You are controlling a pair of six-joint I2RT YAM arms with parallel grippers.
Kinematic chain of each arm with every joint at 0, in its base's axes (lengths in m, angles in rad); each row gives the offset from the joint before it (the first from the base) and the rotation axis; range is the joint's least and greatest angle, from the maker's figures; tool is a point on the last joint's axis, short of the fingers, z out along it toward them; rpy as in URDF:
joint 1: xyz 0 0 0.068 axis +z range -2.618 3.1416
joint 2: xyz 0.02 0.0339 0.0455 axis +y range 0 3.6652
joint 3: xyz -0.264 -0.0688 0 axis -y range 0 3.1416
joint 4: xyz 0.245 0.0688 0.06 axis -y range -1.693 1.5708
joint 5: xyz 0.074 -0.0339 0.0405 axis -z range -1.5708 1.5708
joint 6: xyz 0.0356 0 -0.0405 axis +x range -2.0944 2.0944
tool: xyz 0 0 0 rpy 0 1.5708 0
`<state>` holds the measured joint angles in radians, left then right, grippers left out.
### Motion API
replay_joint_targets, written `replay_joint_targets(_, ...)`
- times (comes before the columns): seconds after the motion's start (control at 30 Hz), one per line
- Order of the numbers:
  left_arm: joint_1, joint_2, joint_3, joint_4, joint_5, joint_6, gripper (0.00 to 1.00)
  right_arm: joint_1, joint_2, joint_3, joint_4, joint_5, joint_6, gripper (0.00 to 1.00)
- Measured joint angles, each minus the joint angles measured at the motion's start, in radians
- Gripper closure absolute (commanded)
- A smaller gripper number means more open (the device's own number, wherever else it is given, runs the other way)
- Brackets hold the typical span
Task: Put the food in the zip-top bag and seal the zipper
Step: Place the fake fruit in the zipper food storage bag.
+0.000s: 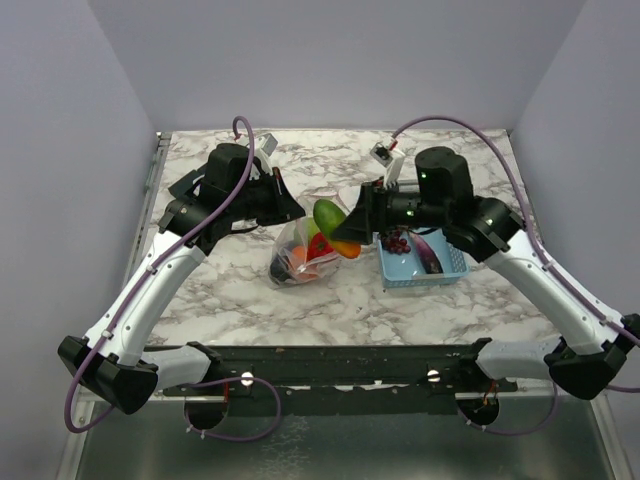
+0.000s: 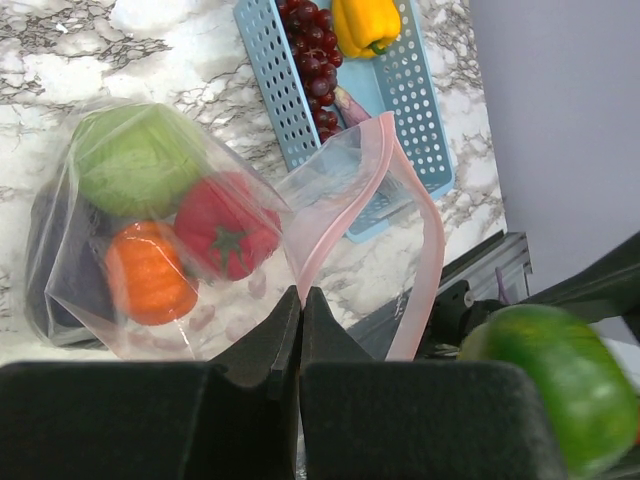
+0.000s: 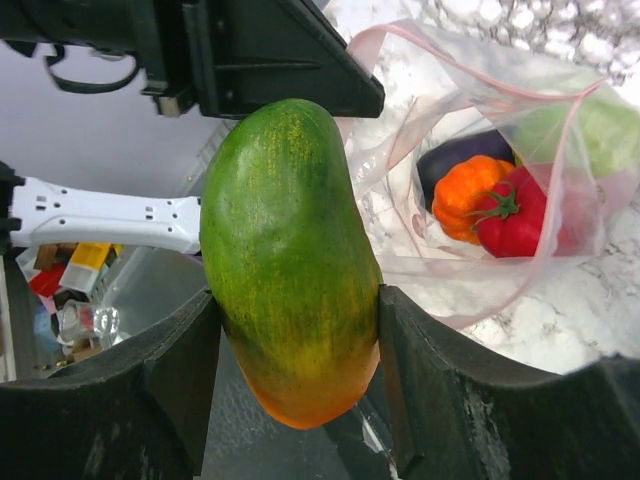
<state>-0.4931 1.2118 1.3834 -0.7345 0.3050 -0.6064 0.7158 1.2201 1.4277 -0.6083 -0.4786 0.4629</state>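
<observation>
The left gripper (image 2: 300,310) pinches the bag (image 2: 335,195) rim open, so the right gripper (image 3: 292,340), clamped on the mango (image 3: 285,230) just outside the mouth, should enter centred and deep before letting go.

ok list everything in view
zip-top bag: 1, clear, pink zipper, mid-table
cabbage: 1, green, in bag
tomato: 1, red, in bag
pumpkin: 1, orange, in bag
bag eggplant: 1, purple, in bag
mango: 1, green-orange, in right gripper
basket: 1, light blue, right of bag
grapes: 1 bunch, dark, in basket
pepper: 1, yellow, in basket
basket eggplant: 1, purple, in basket
table: 1, marble, underneath
left gripper: 1, black, pinching bag mouth
right gripper: 1, black, holding mango
</observation>
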Motion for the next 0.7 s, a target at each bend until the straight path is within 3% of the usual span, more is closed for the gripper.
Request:
replay_joint_targets(0.23, 0.000, -0.001, 0.000, 0.000, 0.000, -0.004, 1.00, 0.077, 0.122, 0.042, -0.059, 0.114, 0.035, 0.99)
replay_joint_targets(0.7, -0.002, -0.034, -0.012, 0.010, 0.001, -0.007, 1.00, 0.084, 0.227, 0.044, -0.105, 0.228, 0.175, 0.99)
